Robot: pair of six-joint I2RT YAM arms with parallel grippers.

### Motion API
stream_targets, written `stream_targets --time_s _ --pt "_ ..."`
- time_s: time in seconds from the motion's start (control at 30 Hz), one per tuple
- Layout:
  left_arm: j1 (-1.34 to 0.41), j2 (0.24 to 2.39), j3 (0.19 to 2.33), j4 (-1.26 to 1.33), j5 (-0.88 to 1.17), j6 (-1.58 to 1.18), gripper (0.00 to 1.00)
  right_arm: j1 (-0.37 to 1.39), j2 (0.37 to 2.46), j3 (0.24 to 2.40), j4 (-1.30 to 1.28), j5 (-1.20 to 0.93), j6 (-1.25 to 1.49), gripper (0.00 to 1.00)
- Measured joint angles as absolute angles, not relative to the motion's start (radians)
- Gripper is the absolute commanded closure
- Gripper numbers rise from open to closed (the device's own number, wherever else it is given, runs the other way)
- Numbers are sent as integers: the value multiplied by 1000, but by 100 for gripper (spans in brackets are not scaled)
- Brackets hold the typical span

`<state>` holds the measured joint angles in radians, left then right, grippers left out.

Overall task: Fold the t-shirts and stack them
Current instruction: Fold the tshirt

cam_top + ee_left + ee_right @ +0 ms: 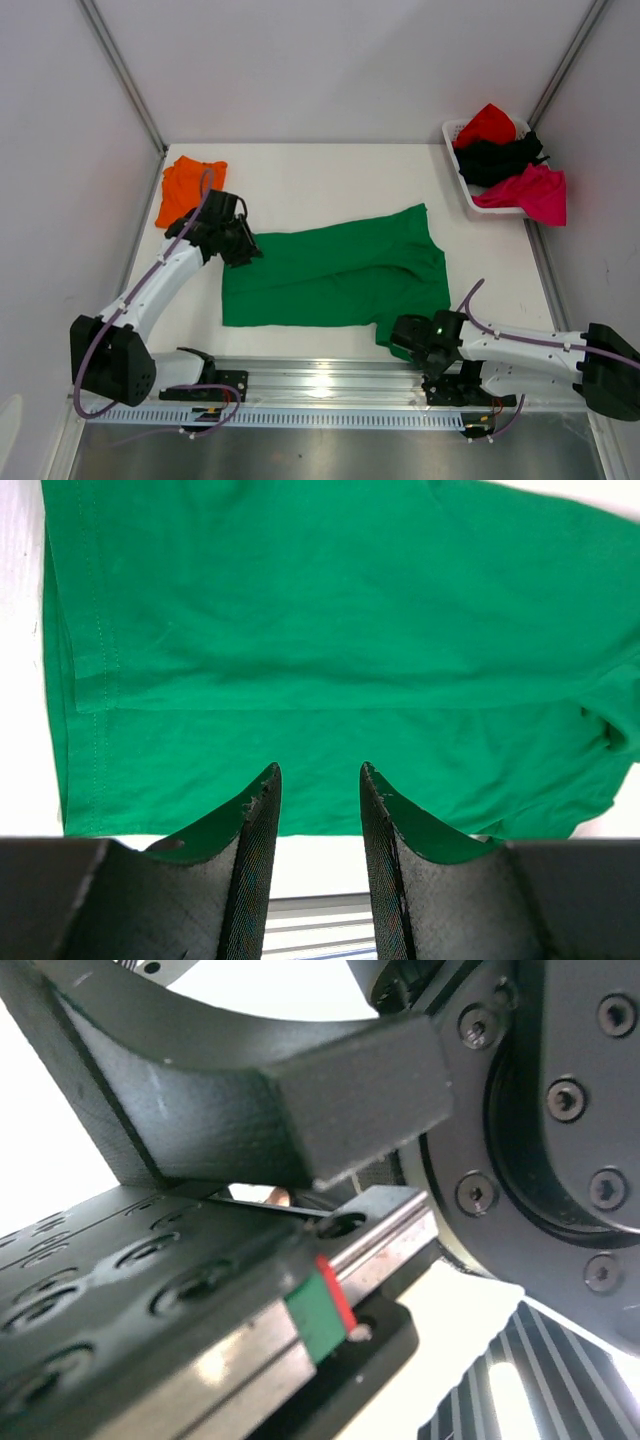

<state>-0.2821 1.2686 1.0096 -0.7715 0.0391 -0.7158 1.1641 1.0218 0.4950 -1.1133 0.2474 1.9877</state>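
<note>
A bright green t-shirt [330,270] lies partly folded across the middle of the table, and it fills the left wrist view [320,630]. An orange t-shirt [186,185] lies folded at the back left. My left gripper [243,248] is at the green shirt's far left corner. In its wrist view it [320,780] is open and empty, with the shirt's edge just beyond the fingertips. My right gripper [405,335] sits low at the shirt's near right corner, on the green cloth. Its fingers are hidden in its wrist view.
A white basket [460,180] at the back right holds red [488,122], black [500,158] and magenta [530,190] t-shirts. A metal rail [330,380] runs along the near edge and also shows close up in the right wrist view [250,1350]. Walls enclose the table.
</note>
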Motion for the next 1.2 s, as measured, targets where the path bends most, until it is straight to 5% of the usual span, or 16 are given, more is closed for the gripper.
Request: stream_targets --time_s 0.47,0.53,0.7,1.2 --pt "-282 1209 1006 -780 39 -714 59 1176 1083 501 -1014 384 1982 61" --pt "-282 1204 1006 -781 39 -714 59 1176 1079 500 -1015 383 1982 67" --pt "-282 1193 1006 -787 39 -714 59 1176 1073 499 -1029 379 1977 100" --pt "-282 1182 993 -794 42 -714 59 1171 1103 537 -920 610 1983 100"
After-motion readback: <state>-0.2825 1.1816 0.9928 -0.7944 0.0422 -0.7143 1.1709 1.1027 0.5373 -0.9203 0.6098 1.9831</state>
